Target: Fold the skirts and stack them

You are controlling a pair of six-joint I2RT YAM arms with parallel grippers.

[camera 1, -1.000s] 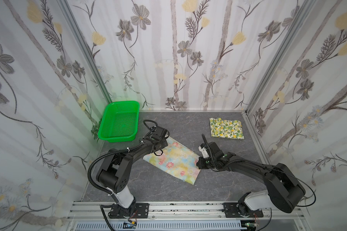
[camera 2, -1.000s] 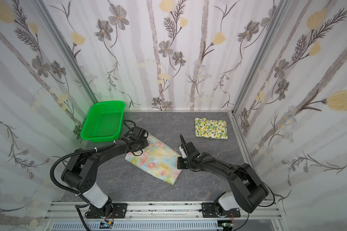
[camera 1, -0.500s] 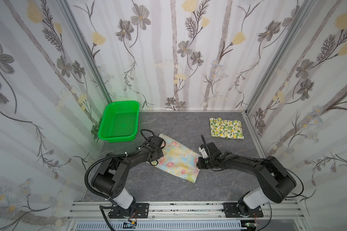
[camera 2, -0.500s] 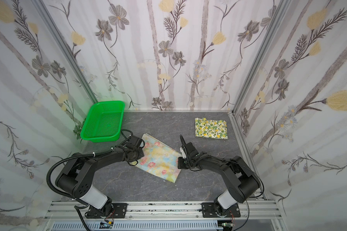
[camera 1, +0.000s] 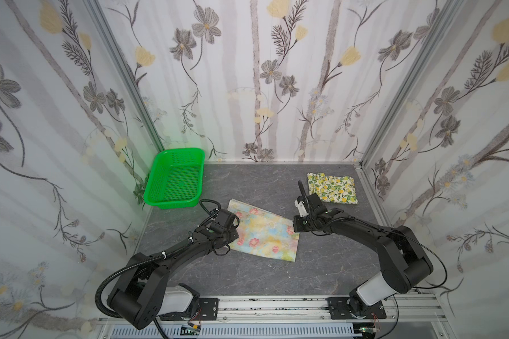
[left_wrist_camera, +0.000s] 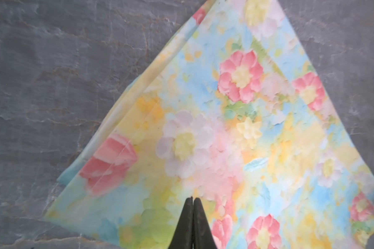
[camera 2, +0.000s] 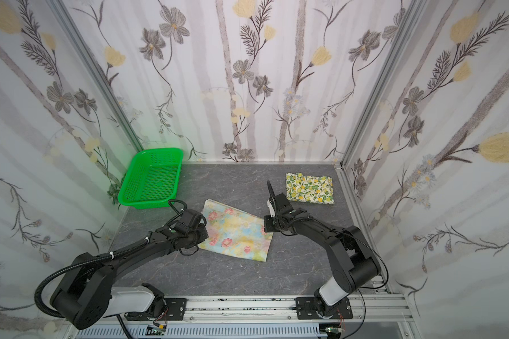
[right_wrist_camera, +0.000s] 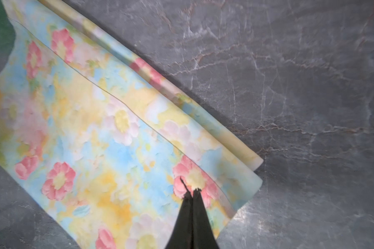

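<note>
1. Seeing both grippers low over the pastel blue-yellow cloth skirt w/ pink flowers [camera 1: 265,234]. It lies folded mid-table on the grey marble-look tabletop [camera 1: 276,278]. The cream lemon-print cloth skirt [camera 1: 332,187] sits folded at the back right, well apart.
2. Left gripper [left_wrist_camera: 192,199]: fingers pressed together, tips over the cloth near its left side, nothing visibly pinched btwn them. Right gripper [right_wrist_camera: 192,190]: same, fingers together, tips over a pink flower by the right corner.
3. Risk: w/ tips together I can only push. Any sideways drag on fabric this thin could slide the top layer & open the fold. The layered edges in the right wrist view look loose.
4. Risk: my next grab must take all layers. Catching just the top one would prob. unfold it on lift.
5. Risk: moving it onto the lemon skirt w/ a lopsided hold could let it droop & land skewed.
6. Risk: the green perforated plastic basket [camera 1: 171,204] is near the left arm, so a wide swing could knock it.
</note>
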